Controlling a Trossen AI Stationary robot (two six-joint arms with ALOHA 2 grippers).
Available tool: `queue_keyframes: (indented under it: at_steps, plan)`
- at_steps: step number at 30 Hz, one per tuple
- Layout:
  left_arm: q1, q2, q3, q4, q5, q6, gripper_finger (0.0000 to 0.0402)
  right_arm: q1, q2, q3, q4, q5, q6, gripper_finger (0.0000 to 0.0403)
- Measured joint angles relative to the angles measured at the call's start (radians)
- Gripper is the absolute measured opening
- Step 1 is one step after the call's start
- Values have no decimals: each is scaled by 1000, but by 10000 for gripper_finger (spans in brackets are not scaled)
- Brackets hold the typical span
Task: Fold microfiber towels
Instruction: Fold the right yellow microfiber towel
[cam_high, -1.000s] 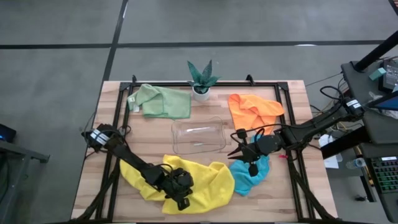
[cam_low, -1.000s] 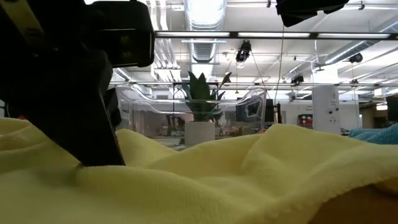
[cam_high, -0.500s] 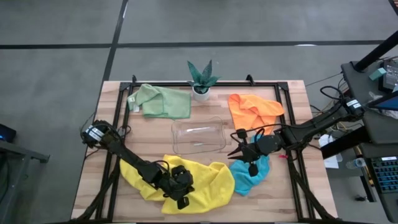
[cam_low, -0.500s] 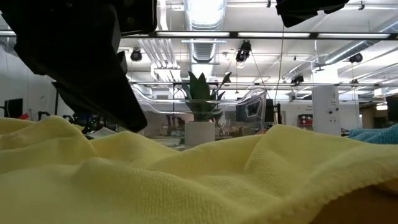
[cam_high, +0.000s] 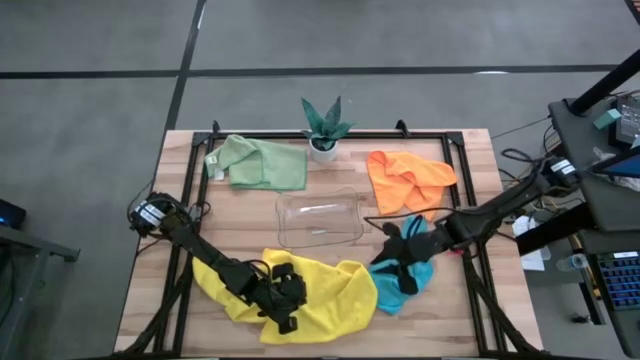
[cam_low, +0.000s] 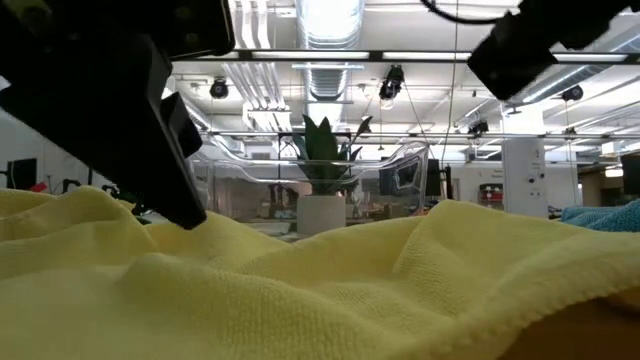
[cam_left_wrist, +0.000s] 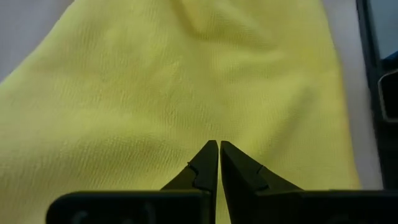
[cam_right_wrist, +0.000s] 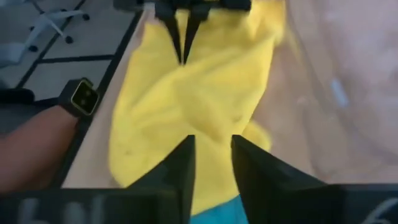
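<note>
left tool (cam_left_wrist: 218, 144): pinched shut, empty, over the yellow towels (cam_high: 320, 290) at the desk's 6 o'clock
right tool (cam_right_wrist: 210, 144): fingers parted, empty, above the teal towel (cam_high: 412, 277), around 4 o'clock

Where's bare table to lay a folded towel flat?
Best patch: bare wood between the green towel and the yellow towel, left of the clear tray. A smaller strip lies between the plant and the orange towel. The front edge is crowded by the yellow towel, the teal towel and both arms.
</note>
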Motion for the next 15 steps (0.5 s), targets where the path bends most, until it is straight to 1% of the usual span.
queue_keyframes:
  at_steps: [4,7,10,13,15]
  plan:
    - [0,-2,0,-12,-2,33,4,31,56,5,3,0,72,157]
    - [1,-3,0,-12,-10,34,4,43,103,5,15,23,105,179]
    - [0,-3,0,-13,-19,17,4,41,164,5,14,86,133,187]
    - [-7,-3,-1,-13,-20,-1,4,35,232,5,16,159,188,184]
    - [-12,-3,-1,-12,-20,-4,4,23,273,5,34,186,239,180]
